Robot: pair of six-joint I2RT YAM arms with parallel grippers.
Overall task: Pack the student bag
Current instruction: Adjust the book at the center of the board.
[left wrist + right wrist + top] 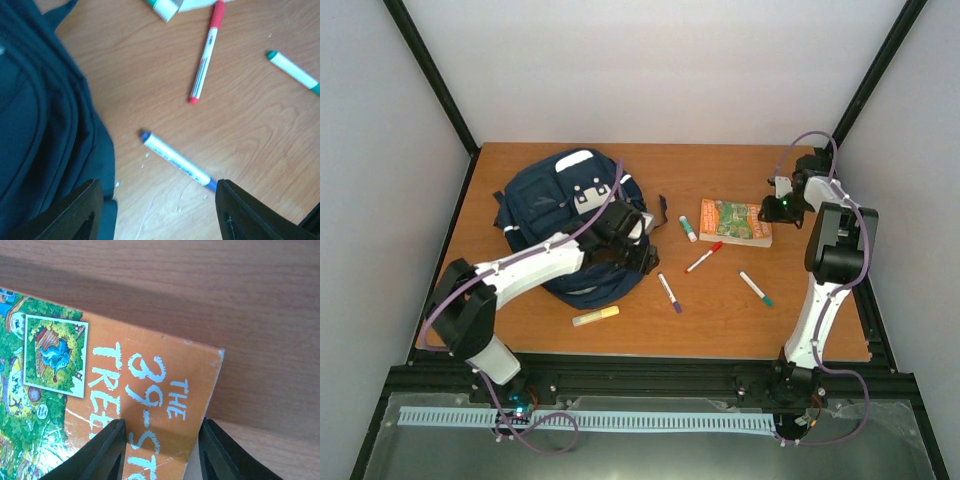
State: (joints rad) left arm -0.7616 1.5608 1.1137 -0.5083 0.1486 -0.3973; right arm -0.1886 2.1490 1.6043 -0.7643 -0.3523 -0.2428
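The student bag (560, 215), a large navy backpack with white patches, lies at the left-centre of the table; its dark fabric (40, 125) fills the left of the left wrist view. My left gripper (638, 242) hovers at the bag's right edge, open (157, 220), nothing between its fingers. A white marker with blue ends (175, 162) lies on the wood just ahead of it. My right gripper (772, 208) is at the right end of an orange and green book (735, 222). Its jaws (162, 455) stand open astride the book's corner (165, 390), left finger over the cover, right finger beside the edge.
A red marker (704, 257), a green marker (756, 288), the blue-ended marker (669, 292), a yellow highlighter (595, 316) and a green-and-white stick (688, 228) lie loose on the wooden table. Black frame posts and white walls ring the table (840, 330).
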